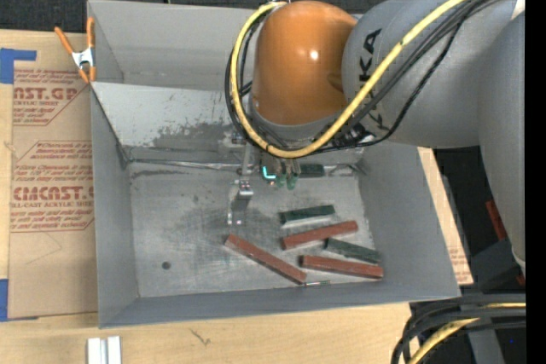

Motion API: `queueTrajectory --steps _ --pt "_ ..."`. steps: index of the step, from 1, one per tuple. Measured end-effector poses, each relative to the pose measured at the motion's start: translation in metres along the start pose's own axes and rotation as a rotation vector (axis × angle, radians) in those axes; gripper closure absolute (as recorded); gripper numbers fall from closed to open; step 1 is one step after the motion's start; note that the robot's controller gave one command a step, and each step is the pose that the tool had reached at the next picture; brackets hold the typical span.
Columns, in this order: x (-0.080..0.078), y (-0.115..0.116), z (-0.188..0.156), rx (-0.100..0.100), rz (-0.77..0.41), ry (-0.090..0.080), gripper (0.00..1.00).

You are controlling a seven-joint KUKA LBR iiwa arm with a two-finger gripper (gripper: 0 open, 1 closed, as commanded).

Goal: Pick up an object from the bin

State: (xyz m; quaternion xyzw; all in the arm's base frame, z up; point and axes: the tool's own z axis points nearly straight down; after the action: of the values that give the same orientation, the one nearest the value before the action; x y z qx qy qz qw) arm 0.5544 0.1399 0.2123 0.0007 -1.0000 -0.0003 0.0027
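Though I cannot tell how open the gripper is, shift it toward five o'clock and straddle the long red-brown bar crosswise.

Scuffed metal bin, glossy orange cover, matt brown bars

Dull grey bin, pale scuffed streaks across its floor, three reddish-brown bars, three dark green bars, glossy orange cover on the wrist, pale grey arm, black lettering, bright yellow cable
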Motion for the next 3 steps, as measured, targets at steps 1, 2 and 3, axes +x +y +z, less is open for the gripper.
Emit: queueTrajectory --steps 1,2,3 --pt "-0.002 -0.001 -0.004 -0.001 0.001 -0.007 0.0" --pt "0.039 -0.047 0.048 0.001 -0.112 -0.008 0.0" --pt "0.027 -0.059 0.072 -0.001 -0.065 -0.008 0.0"
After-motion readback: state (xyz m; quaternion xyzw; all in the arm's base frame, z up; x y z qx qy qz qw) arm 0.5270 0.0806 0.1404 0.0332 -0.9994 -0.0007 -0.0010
